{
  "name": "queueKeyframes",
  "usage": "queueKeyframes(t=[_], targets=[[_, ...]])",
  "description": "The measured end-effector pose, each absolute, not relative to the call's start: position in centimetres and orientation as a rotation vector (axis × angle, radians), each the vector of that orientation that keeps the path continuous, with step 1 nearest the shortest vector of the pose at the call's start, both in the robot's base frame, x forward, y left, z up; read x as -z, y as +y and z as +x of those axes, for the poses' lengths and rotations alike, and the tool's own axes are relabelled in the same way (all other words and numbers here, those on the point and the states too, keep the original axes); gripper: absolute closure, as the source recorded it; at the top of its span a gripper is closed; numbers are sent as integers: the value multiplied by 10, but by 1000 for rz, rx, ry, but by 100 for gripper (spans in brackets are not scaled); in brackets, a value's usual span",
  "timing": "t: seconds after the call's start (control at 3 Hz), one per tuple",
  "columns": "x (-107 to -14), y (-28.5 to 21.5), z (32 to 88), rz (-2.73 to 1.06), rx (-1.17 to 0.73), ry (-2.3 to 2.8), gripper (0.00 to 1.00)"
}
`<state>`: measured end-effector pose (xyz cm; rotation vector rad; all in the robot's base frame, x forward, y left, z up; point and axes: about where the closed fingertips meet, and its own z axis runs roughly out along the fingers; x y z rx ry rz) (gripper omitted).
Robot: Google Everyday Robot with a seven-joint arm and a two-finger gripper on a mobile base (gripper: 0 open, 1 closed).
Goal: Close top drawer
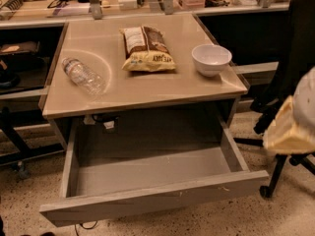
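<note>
The top drawer (147,200) sits directly beneath the worktop (147,88) and is pulled far out towards the camera; its wide grey front panel, flat and without a handle, carries a few small white scuffs, and its grey side walls run back under the worktop's front edge. On the left part of the worktop a clear plastic bottle (83,76) lies on its side; at the worktop's middle, towards the back, a brown and yellow snack bag (146,48) lies flat; near the worktop's right edge a white bowl (211,59) stands upright, apart from the bag. Just under the worktop's front left corner a small white plug and dark cable (109,124) hang against the back of the drawer opening. The hand (289,132) shows as a pale, cream-coloured wedge at the right edge of the view, off to the right of the worktop and higher than its surface, well apart from the drawer and touching nothing on the worktop; whether it is spread or pressed together cannot be told. Below the hand, right of the worktop, the black wheeled base of a chair (275,178) rests on the speckled floor (295,215).
</note>
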<state>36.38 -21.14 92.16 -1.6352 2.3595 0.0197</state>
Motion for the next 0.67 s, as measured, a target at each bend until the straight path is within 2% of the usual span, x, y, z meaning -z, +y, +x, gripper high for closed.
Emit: queueKeyframes(t=[0.33,0.67], targets=[[-863,-202,326,-1632,-165,2443,100],[-848,-204,316,-1644,-193,2475,100]])
